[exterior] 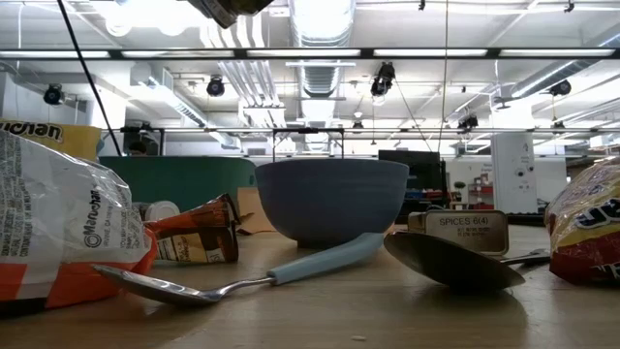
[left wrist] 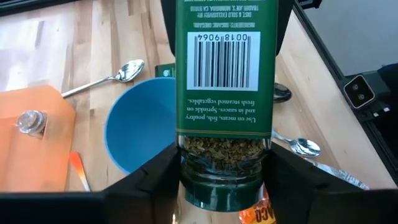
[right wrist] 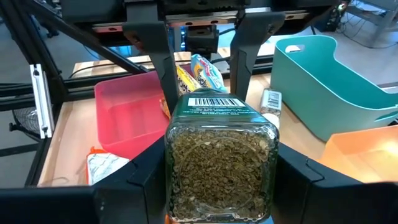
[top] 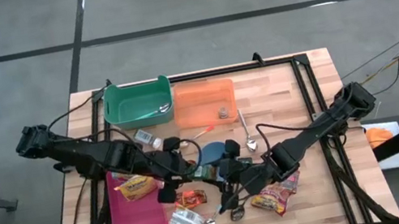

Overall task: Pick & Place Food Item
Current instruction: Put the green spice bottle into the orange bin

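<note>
From above, the two dark arms meet over the middle of the wooden table [top: 298, 111], the left gripper [top: 193, 171] opening and the right gripper [top: 231, 174] holding still beside the blue bowl [top: 209, 154]; the green-labelled glass jar of dried herbs [top: 209, 173] sits between them, though it is hard to make out there among the fingers. Around them lie a teal plastic bin [top: 137, 103], an orange tray [top: 204, 102], a pink tray [top: 135, 212] carrying a yellow snack bag [top: 137, 189], a silver-and-orange packet [top: 186, 223], a red-and-yellow candy bag [top: 277, 192] and a metal spoon [top: 247, 132]. At table height the blue bowl [exterior: 331, 199] stands centre, a light-blue-handled spoon [exterior: 242, 281] and a second spoon bowl [exterior: 451, 261] lying in front of it, a spice tin [exterior: 471, 231] behind, a white-and-orange packet [exterior: 63, 233] crowding the near left. From the left wrist, the left gripper [left wrist: 225, 168] is opening around the herb jar [left wrist: 225, 93] at its glass body, the barcode label facing the camera and hiding much of the table. From the right wrist, the right gripper [right wrist: 221, 171] grips the same jar [right wrist: 221, 165] from the other end, the other arm's fingers [right wrist: 163, 62] visible on it beyond.
</note>
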{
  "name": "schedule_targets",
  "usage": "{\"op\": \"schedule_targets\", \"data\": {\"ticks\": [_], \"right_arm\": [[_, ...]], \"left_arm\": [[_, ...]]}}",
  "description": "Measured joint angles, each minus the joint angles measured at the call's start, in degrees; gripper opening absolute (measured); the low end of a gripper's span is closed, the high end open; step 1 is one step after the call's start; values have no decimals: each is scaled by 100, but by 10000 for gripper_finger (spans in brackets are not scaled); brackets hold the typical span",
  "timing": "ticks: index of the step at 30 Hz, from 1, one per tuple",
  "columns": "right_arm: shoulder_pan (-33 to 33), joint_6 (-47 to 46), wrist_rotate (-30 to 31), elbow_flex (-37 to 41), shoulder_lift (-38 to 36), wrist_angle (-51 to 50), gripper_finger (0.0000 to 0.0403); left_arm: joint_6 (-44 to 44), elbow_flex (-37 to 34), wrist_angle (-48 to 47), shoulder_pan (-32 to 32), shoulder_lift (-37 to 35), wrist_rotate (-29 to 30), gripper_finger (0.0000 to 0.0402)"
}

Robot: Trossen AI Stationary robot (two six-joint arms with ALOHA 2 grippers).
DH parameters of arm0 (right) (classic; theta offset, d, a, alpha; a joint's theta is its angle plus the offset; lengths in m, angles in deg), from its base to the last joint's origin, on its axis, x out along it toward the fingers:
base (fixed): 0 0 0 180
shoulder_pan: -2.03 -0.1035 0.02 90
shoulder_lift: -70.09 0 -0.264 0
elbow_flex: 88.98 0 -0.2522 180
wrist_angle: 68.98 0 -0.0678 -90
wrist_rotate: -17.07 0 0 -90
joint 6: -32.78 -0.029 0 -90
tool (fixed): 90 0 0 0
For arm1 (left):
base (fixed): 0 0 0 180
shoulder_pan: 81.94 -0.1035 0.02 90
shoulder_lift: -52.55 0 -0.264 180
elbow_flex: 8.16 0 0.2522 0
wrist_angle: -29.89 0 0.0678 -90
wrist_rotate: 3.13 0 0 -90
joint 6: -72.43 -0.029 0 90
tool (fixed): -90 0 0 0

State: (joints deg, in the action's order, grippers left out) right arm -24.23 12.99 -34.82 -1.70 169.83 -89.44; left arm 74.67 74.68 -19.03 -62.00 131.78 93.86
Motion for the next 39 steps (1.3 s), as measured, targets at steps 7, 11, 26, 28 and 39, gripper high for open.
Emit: {"op": "schedule_targets", "data": {"ticks": [7,11,26,28,39], "right_arm": [[-49,9,94,0,-2,9,187],[-163,10,534,0,-20,3,187],[-1009,374,2528,91,-539,-71,187],[-1112,393,2779,169,-597,-90,187],[-1172,688,2674,870,-967,1046,187]], "left_arm": [[363,2,86,5,-33,-13,259],[615,15,16,5,-252,12,264],[824,-1421,3090,67,-1167,663,266],[802,-1668,3732,41,-1165,680,266],[-138,-2847,6610,6,-1069,365,267]]}}
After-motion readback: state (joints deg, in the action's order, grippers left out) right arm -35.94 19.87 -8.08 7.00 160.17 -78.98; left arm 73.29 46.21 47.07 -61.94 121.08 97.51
